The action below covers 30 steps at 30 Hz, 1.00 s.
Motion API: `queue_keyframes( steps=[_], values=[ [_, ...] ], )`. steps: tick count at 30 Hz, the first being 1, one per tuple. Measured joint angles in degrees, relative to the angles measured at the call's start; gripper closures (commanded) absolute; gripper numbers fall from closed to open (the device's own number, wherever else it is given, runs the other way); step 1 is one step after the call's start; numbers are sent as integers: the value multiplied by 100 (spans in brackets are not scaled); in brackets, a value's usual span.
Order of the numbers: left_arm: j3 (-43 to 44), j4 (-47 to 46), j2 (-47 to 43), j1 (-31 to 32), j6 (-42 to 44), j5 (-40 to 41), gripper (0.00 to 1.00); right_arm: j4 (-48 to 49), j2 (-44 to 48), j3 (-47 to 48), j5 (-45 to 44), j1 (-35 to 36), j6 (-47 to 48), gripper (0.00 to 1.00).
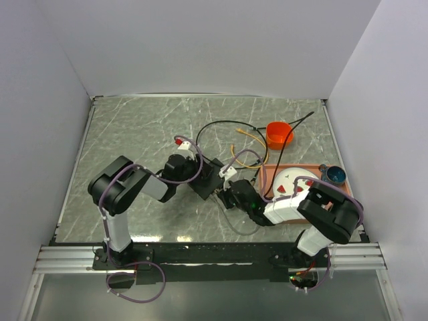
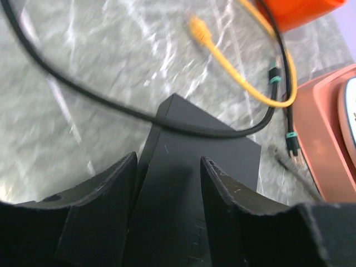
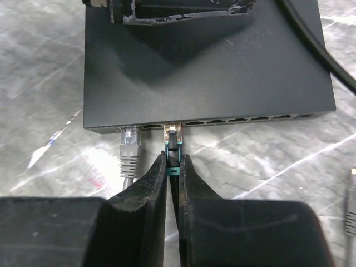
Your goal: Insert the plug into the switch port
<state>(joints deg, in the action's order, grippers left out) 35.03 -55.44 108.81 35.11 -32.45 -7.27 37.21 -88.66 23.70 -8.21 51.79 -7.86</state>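
Pinched in narrow right gripper [image 3: 172,167]: plug [image 3: 173,144], tip at port [image 3: 174,126] on switch [image 3: 206,72] front edge, beside seated grey plug [image 3: 129,140]. Atop switch, left gripper [image 2: 168,162] spread. Risk: tilted entry jamming, switch sliding back.

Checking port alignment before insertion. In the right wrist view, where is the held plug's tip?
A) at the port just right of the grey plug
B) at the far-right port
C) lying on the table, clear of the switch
A: the plug pinched in the right fingers meets the switch edge at the port right beside the seated grey plug.
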Motion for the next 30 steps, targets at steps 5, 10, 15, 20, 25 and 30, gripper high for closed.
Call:
queue_keyframes(
  steps=[5, 10, 15, 20, 25, 30],
  values=[
    [203, 1213, -378, 2, -304, 35, 42, 402, 138, -72, -52, -33, -254, 40],
    [629, 2264, -531, -59, -472, 52, 42, 584, 817, -234, -446, -59, -463, 24],
    [699, 2979, -835, -179, -466, 74, 40, 179, 1589, -330, -833, -98, -605, 14],
    [601, 3799, -1388, -214, -111, 262, 36, -444, 2538, -330, -944, -599, -957, 13],
    [645, 4109, -1899, -52, 516, 391, 37, -1071, 3504, -339, -710, -1386, -1390, 12],
    [1360, 4249, -1768, 501, 1235, 520, 38, -1622, 4395, -341, -339, -1954, -1696, 11]
  ],
)
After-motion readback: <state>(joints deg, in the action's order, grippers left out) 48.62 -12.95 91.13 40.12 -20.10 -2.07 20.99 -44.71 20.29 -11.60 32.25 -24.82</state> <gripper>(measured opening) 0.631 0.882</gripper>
